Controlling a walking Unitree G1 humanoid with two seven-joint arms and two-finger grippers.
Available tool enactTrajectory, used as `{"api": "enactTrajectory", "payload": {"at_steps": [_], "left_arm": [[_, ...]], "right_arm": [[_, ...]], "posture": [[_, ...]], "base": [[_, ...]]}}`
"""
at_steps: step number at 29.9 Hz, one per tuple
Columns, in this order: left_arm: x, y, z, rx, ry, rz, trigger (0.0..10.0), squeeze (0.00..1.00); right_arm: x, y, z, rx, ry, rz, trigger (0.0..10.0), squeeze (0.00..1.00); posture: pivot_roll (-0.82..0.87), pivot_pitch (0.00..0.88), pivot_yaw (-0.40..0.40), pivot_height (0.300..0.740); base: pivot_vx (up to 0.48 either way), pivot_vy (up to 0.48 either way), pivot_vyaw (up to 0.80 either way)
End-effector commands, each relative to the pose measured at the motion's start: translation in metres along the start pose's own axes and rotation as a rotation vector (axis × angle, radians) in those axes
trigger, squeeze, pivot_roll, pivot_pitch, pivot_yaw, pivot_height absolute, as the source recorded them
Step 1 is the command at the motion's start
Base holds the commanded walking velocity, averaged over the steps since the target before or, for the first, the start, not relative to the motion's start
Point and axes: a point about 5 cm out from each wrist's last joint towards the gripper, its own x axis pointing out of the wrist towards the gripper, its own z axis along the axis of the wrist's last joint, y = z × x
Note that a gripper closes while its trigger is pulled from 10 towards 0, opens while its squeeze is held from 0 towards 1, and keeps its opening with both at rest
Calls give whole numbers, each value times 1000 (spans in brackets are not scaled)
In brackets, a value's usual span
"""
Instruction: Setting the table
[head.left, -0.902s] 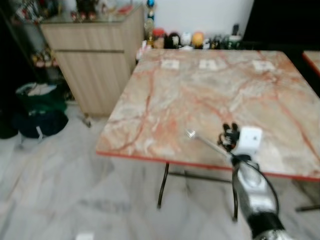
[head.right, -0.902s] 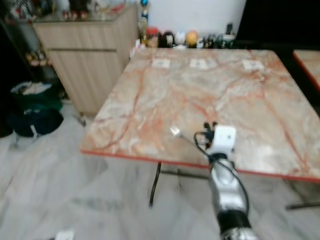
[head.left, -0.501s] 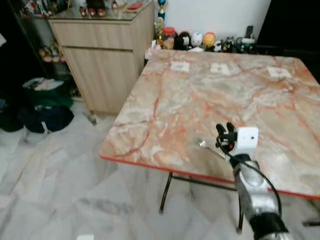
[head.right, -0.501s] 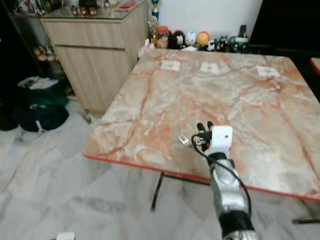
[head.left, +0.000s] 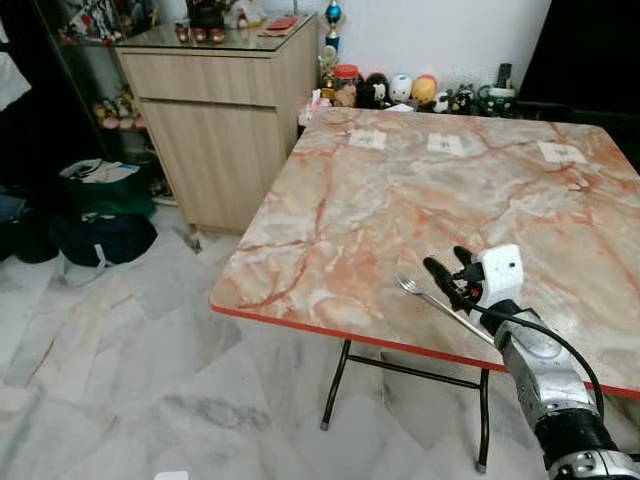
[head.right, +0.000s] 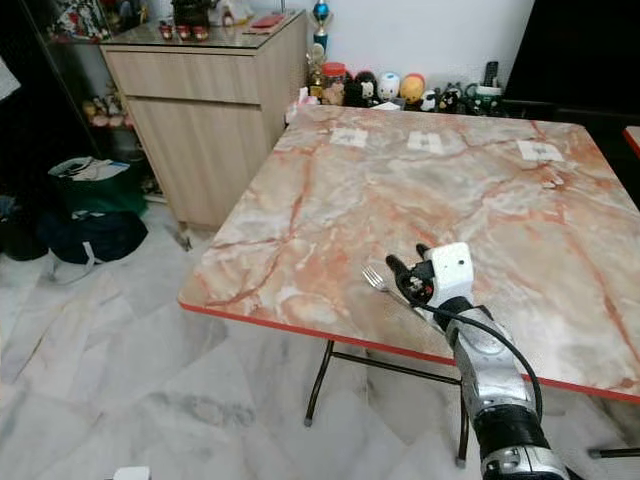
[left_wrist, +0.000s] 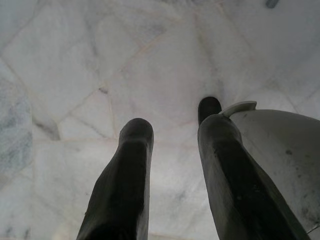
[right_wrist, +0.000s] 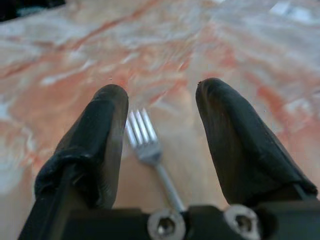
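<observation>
A metal fork (head.left: 405, 284) lies on the marble table (head.left: 400, 190) near its red front edge, tines pointing left. My right gripper (head.left: 445, 262) hovers low over the fork's handle, open. In the right wrist view the tines (right_wrist: 145, 145) show between the two black fingers (right_wrist: 102, 135), touching neither, and the handle runs back under the palm. My left gripper (left_wrist: 172, 112) hangs open over the marble floor, holding nothing.
Three white paper squares (head.left: 446, 144) lie along the table's far side. Small figurines (head.left: 400, 90) line the wall behind it. A wooden cabinet (head.left: 220, 110) stands at the far left, with dark bags (head.left: 100, 215) on the floor beside it. The table's black legs (head.left: 335, 385) stand below the front edge.
The camera has shifted and sharpened, so the table sits further right. My right gripper stays over the fork near the front edge, with its fingers now leaning more to the left.
</observation>
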Motion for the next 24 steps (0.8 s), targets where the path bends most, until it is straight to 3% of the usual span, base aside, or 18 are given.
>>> {"api": "enactTrajectory", "payload": {"at_steps": [1, 2, 3, 4, 6, 7, 8, 9, 10, 14, 17, 21, 24], "left_arm": [[0, 1, -3, 10, 16, -3, 10000, 0], [0, 1, -3, 10, 16, -3, 10000, 0], [0, 1, -3, 9, 16, -3, 10000, 0], [0, 1, -3, 9, 16, -4, 10000, 0], [0, 1, -3, 10, 16, -4, 10000, 0], [0, 1, -3, 10, 16, -4, 10000, 0], [0, 1, -3, 11, 16, -4, 10000, 0], [0, 2, -3, 11, 16, -4, 10000, 0], [0, 2, -3, 12, 17, -4, 10000, 0], [-1, 2, -3, 15, 17, -4, 10000, 0], [-1, 3, -3, 10, 12, 2, 10000, 0], [-1, 4, -3, 1, 3, 7, 10000, 0], [-1, 4, -4, 8, 6, 6, 10000, 0]], "right_arm": [[3, -5, 2, 11, 24, 12, 10000, 0], [3, -6, 0, 36, 35, 20, 10000, 757], [3, -7, -2, 58, 42, 30, 10000, 757], [3, -9, -4, 76, 66, 41, 10000, 1000], [3, -10, -4, 73, 74, 49, 10000, 1000], [3, -12, -4, 64, 84, 58, 10000, 804], [3, -13, -3, 67, 83, 65, 10000, 114], [3, -14, -3, 71, 81, 69, 10000, 114], [3, -17, -1, 80, 80, 67, 10000, 0], [3, -22, 1, 105, 69, 58, 10000, 0], [4, -24, 9, 129, -9, 26, 10000, 0], [3, -23, 15, 167, -130, -86, 10000, 0], [-3, -14, 16, 272, -276, -289, 10000, 0]], "posture": [[-37, 0, 32, 740], [-37, 0, 33, 740], [-36, 0, 35, 740], [-35, 0, 36, 740], [-35, 0, 38, 740], [-34, 0, 41, 740], [-34, 0, 41, 740], [-34, 0, 42, 740], [-34, 0, 45, 740], [-30, 0, 45, 740], [-25, 0, 40, 740], [-29, 0, 41, 740], [-30, 1, 39, 740]], "base": [[0, 0, 0], [0, 0, 0], [0, 0, 0], [0, 0, 0], [0, 0, 0], [0, 0, 0], [0, 0, 0], [0, 0, 0], [0, 0, 0], [0, 0, 0], [0, 0, 0], [0, 0, 0], [0, 0, 0]]}}
